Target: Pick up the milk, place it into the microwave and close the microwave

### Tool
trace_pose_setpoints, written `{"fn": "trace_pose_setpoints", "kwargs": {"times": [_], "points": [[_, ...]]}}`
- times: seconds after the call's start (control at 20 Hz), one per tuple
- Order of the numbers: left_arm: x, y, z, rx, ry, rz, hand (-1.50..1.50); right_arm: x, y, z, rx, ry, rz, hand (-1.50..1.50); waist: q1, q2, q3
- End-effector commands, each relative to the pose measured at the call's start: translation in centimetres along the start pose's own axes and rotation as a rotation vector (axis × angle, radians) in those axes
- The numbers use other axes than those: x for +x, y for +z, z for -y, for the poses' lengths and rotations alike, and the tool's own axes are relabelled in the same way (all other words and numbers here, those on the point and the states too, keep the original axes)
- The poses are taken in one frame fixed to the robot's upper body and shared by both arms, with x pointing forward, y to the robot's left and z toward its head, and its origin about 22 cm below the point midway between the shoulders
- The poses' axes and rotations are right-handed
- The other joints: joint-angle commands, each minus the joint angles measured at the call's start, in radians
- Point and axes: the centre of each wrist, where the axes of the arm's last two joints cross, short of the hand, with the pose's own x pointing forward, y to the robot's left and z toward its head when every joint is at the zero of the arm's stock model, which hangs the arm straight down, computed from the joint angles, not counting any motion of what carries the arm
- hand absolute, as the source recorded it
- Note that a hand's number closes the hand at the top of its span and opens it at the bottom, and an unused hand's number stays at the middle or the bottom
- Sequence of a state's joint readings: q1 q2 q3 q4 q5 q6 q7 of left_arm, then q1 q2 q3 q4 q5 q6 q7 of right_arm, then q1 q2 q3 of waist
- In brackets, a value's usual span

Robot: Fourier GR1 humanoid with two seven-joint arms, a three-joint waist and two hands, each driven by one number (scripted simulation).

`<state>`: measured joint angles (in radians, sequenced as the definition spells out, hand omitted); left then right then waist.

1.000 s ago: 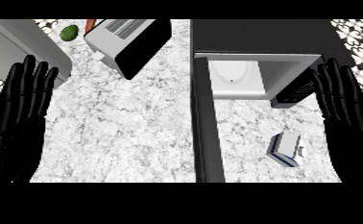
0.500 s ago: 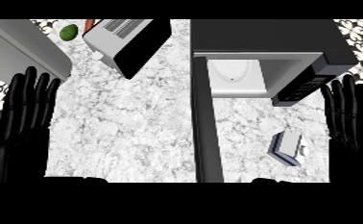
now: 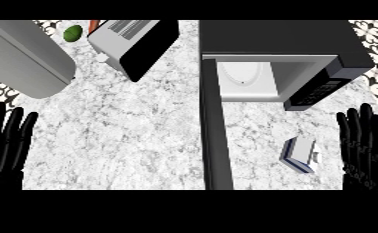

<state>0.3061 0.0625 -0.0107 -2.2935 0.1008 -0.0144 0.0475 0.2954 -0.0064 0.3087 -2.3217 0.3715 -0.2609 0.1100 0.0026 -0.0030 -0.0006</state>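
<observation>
Counter (image 3: 133,137) fills the frame. Microwave (image 3: 280,42), upper right: door (image 3: 215,127) swung open, no carton in the cavity. Left hand (image 3: 15,139), lower left edge, and right hand (image 3: 358,142), lower right edge: fingers straight, apart, holding nothing. Milk (image 3: 301,154) lies on the counter at lower right, near the right hand, untouched. Judgement: no step done; pick-up, placement and door closing remain.

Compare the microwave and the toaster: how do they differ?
The microwave is larger and dark-topped; the toaster is smaller, white with a black side. The microwave sits square to the view, the toaster at an angle. The microwave's door stands open; the toaster shows top slots. Both stand on the counter.
</observation>
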Motion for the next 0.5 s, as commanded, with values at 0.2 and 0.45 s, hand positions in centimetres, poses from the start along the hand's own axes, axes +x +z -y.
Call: {"fn": "trace_pose_setpoints", "kwargs": {"times": [0.2, 0.45], "points": [[1.8, 3.0, -2.7, -0.009, -0.019, -0.014, -1.50, -1.8, 2.0, 0.6, -0.076, 0.038, -0.092, -1.50, 0.001, 0.000, 0.001], [2.5, 2.8, -3.1, -0.010, 0.004, -0.001, -1.50, -4.0, 0.2, 0.3, -0.062, 0.065, -0.111, -1.50, 0.003, 0.002, 0.001]]}}
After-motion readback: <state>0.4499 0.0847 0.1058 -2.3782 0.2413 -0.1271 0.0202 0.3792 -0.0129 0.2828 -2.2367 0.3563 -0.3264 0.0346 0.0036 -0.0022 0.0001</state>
